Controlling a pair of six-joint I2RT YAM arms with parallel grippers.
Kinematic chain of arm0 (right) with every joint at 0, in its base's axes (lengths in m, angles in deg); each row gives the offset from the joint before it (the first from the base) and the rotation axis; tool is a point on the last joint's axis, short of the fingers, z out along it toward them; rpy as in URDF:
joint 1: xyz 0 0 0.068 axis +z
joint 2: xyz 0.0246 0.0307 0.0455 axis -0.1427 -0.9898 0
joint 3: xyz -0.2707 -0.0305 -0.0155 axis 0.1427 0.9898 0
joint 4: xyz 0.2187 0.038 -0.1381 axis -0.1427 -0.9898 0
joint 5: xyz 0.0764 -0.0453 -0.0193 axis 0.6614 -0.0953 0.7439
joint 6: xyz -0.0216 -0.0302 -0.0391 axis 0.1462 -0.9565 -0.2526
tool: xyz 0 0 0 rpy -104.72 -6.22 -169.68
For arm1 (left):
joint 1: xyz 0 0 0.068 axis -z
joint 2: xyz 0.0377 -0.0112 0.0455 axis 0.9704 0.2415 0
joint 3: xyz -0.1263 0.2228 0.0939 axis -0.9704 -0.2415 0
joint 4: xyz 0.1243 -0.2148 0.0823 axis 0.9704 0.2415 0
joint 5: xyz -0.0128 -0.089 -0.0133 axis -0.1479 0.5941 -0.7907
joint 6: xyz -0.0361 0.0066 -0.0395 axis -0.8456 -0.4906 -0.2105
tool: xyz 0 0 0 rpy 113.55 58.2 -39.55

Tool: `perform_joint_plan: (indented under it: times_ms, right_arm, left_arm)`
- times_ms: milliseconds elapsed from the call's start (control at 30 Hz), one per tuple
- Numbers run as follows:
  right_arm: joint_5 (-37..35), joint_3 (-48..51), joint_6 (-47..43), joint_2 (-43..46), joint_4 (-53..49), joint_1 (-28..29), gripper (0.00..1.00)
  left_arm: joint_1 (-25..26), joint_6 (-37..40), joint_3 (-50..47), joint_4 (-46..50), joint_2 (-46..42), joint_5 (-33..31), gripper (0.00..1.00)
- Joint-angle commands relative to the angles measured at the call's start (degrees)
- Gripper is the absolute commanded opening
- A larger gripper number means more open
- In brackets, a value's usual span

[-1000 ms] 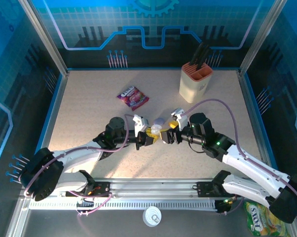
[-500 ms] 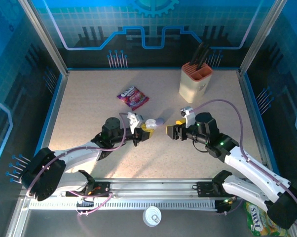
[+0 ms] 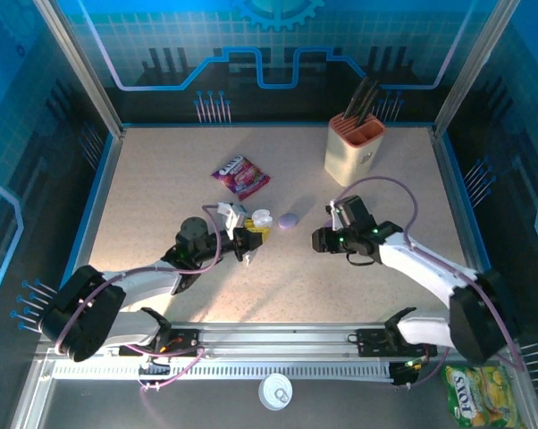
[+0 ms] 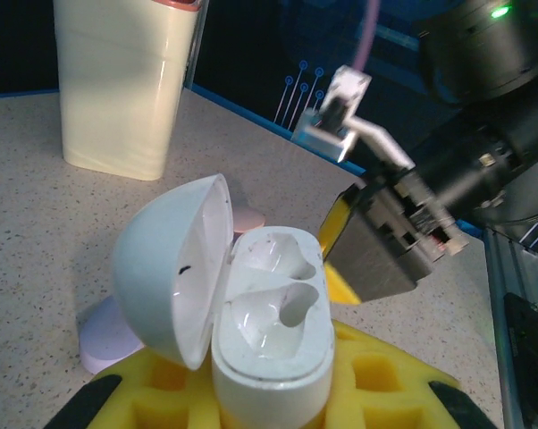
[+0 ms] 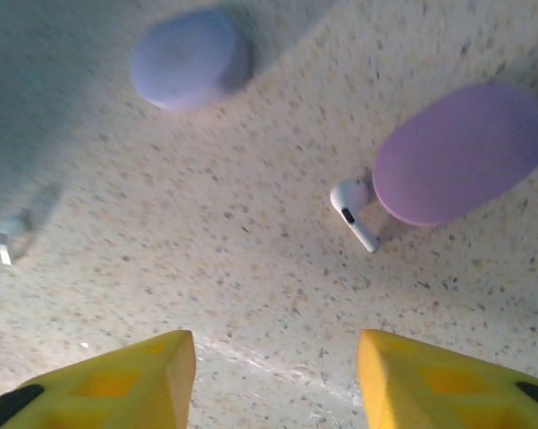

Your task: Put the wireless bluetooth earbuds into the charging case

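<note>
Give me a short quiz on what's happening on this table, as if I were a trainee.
1. True or false: the white charging case held in the left pincer has its lid open and both sockets empty.
2. Where is the white earbud? A: inside the white charging case. B: on the table, right beside a purple oval case. C: gripped in a pincer.
3. What is the right pincer holding?

Key: 1 true. 2 B. 3 nothing; it is open above the table, with the earbud lying ahead of it.
</note>
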Motion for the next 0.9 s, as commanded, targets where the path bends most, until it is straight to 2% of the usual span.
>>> perform_joint_plan:
  times_ms: [0, 433, 733, 867]
  right_arm:
    - [-1.6, -5.4, -2.8, -5.2, -6.1, 0.9, 0.48]
    - [-1.3, -14.9, -6.1, -20.5, -7.0, 0.1, 0.47]
    - [-8.0, -19.2, -8.9, -25.2, -10.6, -0.2, 0.47]
    - [-8.5, -20.3, -10.6, -26.1, -11.4, 0.2, 0.47]
  left_arm:
    - [-0.3, -0.3, -1.3, -2.3, -1.3, 1.2, 0.15]
    - [-0.7, 1.2, -4.6, 1.2, -6.4, -0.8, 0.16]
    - [-1.0, 2.2, -5.4, 2.8, -8.3, -1.3, 0.16]
    - [-0.9, 2.5, -5.5, 3.1, -8.5, -1.3, 0.16]
